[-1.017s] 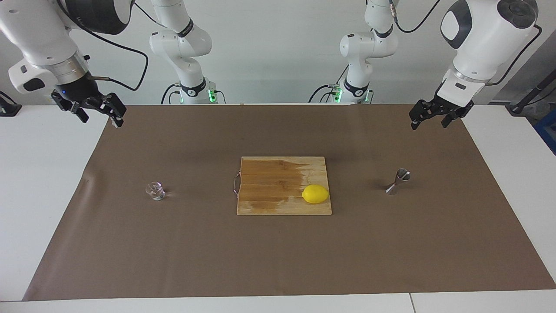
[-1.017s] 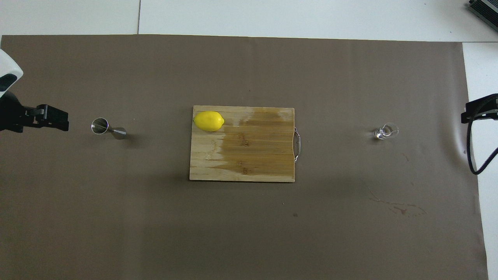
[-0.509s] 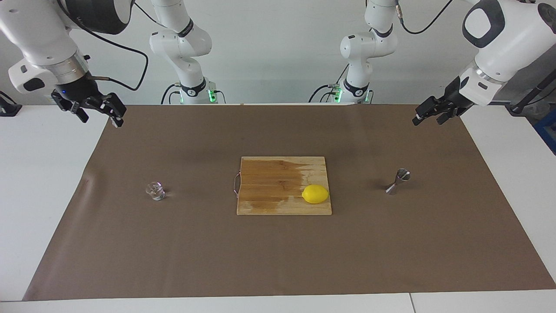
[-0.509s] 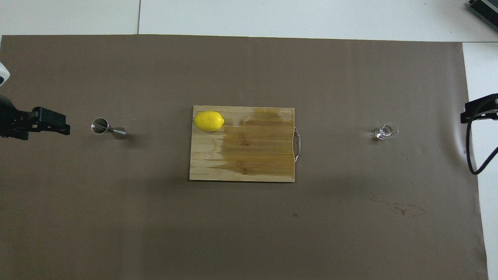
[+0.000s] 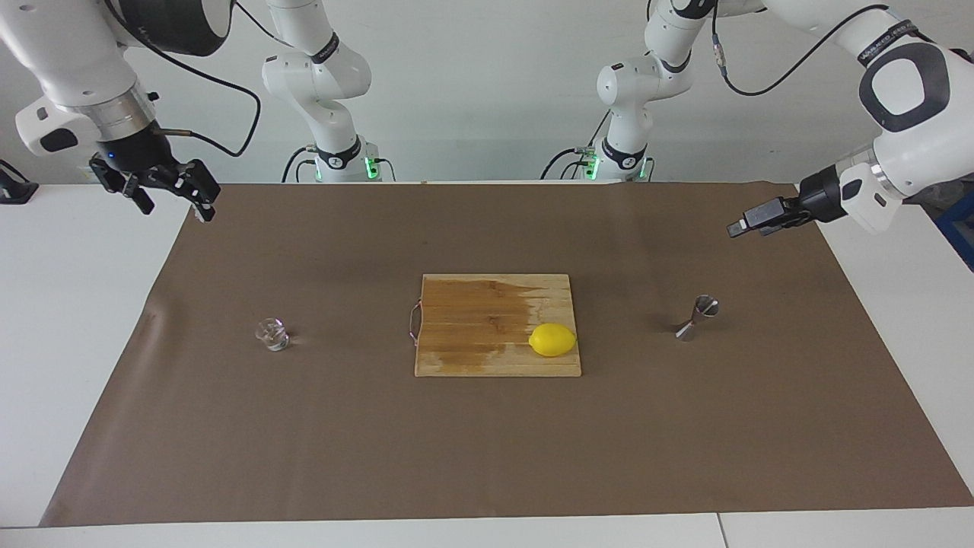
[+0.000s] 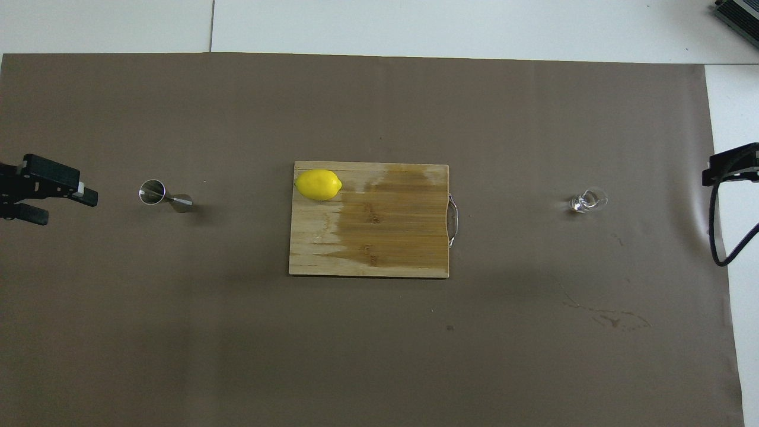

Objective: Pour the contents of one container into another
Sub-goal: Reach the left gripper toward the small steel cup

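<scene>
1. The glass tumbler [image 5: 272,334] stands upright on the brown mat [image 5: 487,457], level with the cutting board [image 5: 487,320] and well apart from it, toward the right arm's end of the desk [image 5: 68,320]. Whether it holds any liquid cannot be made out.
2. The steel jigger [image 5: 697,317] stands on the mat, also level with the cutting board and well apart from it, toward the left arm's end. It leans slightly in the facing view; whether this is a true tilt cannot be told.
3. A lemon [image 5: 552,339] lies on the cutting board, at the corner toward the jigger and farther from the robots.
4. The right claw [image 5: 167,192] hangs in the air over the mat's edge, out toward the desk's end from the tumbler and well apart from it, fingers spread, holding nothing.
5. The left claw [image 5: 753,221] is raised over the mat, out toward the desk's end from the jigger, pointing down at a slant. It holds nothing. In the overhead view its two fingers show a gap, so it reads as spread.
6. Judgement: no grasp has begun. Recommended procedure:
   - Bring the right claw down around the tumbler's wall, above the thick base.
   - Close gently; glass is slippery.
   - Carry it upright to the jigger, then tilt slowly, as the jigger's mouth is narrow and it may tip.
7. In the overhead view both claws are cut off by the picture's edges.
</scene>
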Controlling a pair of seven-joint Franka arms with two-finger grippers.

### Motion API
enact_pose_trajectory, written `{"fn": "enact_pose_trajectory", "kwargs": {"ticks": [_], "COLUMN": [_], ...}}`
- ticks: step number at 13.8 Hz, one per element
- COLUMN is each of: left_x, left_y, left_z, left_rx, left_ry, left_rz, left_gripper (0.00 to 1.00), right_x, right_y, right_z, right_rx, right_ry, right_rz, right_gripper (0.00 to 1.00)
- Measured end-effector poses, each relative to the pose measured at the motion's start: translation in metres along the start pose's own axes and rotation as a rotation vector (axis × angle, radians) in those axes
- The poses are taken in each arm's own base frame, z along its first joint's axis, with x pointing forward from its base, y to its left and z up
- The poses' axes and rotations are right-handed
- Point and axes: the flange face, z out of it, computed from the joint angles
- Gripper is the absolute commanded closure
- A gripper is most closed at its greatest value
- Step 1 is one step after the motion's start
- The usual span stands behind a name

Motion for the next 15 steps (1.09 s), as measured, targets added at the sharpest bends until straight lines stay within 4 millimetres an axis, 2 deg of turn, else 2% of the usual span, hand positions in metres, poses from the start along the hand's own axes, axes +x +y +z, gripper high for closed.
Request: {"fn": "enact_pose_trajectory", "kwargs": {"ticks": [2, 5, 12, 15], "left_x": [0.013, 0.024, 0.076, 0.093], "left_y": [-0.008, -0.008, -0.019, -0.02], "left_z": [0.007, 0.019, 0.077, 0.094], "left_rx": [-0.047, -0.086, -0.218, -0.281], "left_ry": [-0.035, -0.073, -0.237, -0.318], "left_rz": [-0.047, -0.089, -0.305, -0.45], "left_gripper": [0.0, 0.0, 0.0, 0.0], "right_x": [-0.001, -0.002, -0.004, -0.005], "right_y": [-0.001, -0.001, -0.005, -0.005], "right_z": [0.0, 0.002, 0.001, 0.0], "right_rx": [0.001, 0.001, 0.004, 0.004], "right_ry": [-0.001, -0.008, -0.011, -0.009], "right_rz": [-0.002, -0.002, 0.025, 0.027], "right_gripper": [0.0, 0.0, 0.0, 0.0]}}
